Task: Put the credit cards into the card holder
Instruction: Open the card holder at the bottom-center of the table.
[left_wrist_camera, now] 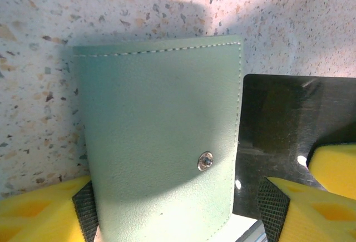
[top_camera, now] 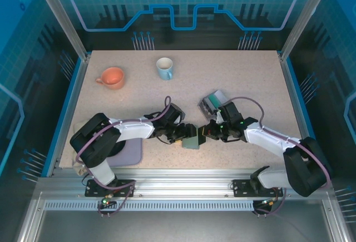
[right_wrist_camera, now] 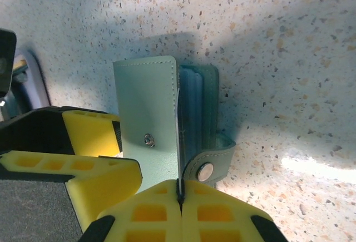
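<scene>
The right tool (right_wrist_camera: 179,189) is seen closed tight, its yellow fingers pressed together on the edge of a thin credit card (right_wrist_camera: 178,142). The card is held edge-on and is set between the front flap of the card holder (right_wrist_camera: 147,103) and the inner pockets at the flap's 3 o'clock. A strap with a round snap (right_wrist_camera: 206,171) is seen curling just beside the fingertips.

In the left wrist view, the left tool (left_wrist_camera: 178,214) is seen wide, its fingers placed either side of the card holder (left_wrist_camera: 156,131). The pad at 7 o'clock is touching the holder's edge. The pad at 5 o'clock is kept apart from the holder, and a dark glossy card (left_wrist_camera: 278,119) is seen between them. Whether the holder is squeezed cannot be told.

From above, the card holder (top_camera: 192,142) is found at 6 o'clock on the table (top_camera: 250,69), between the left tool (top_camera: 179,135) and the right tool (top_camera: 207,131). A clear-grey box (top_camera: 214,102) is placed at 12 o'clock of the right tool. An orange mug (top_camera: 111,78) is set at 11 o'clock and a blue mug (top_camera: 164,68) at 12 o'clock, well apart from both tools.
</scene>
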